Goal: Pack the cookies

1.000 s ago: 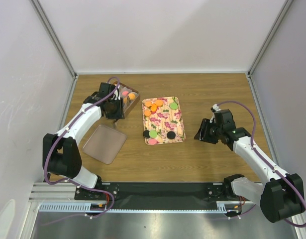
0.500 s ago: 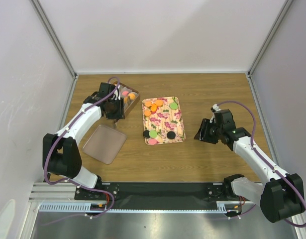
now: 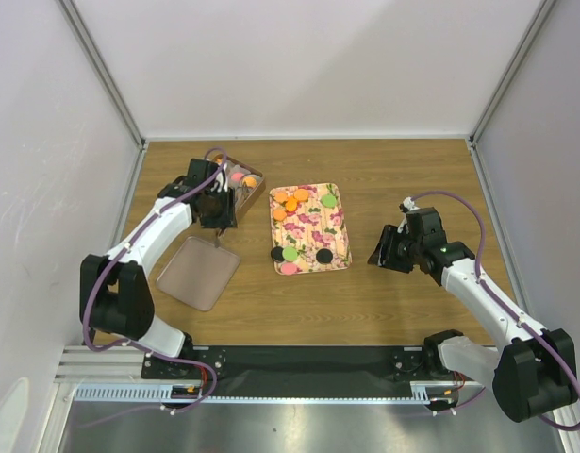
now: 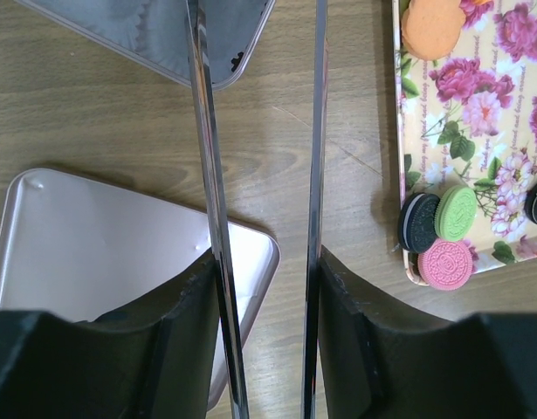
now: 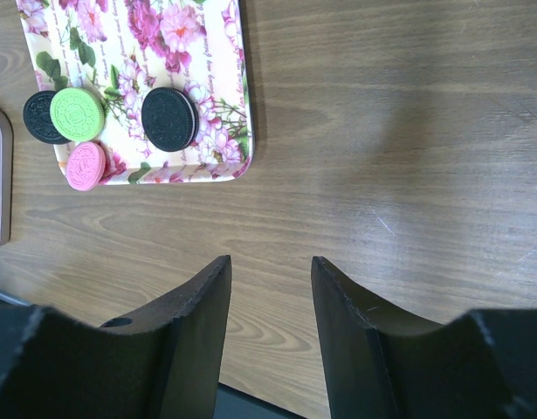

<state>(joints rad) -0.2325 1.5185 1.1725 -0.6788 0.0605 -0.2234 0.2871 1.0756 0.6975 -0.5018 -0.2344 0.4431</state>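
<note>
Recording the left gripper (image 3: 220, 206) with blades parted and empty beside the tin (image 3: 249, 185), the right gripper (image 5: 270, 262) likewise parted and empty just off the floral tray (image 5: 241, 96); placing the cookies (image 3: 290, 253) mostly on that tray, a few already in the tin. Expecting trouble at the near rim (black cookie (image 4: 418, 223) and green cookie (image 4: 456, 212) overlapping, pink cookie (image 4: 445, 264) tucked against them): risk of thin blades skating off a flat disc, nudging a neighbour over the edge, or lifting two together. Also watching for a clip against the lid (image 4: 93, 244) on the way across.
</note>
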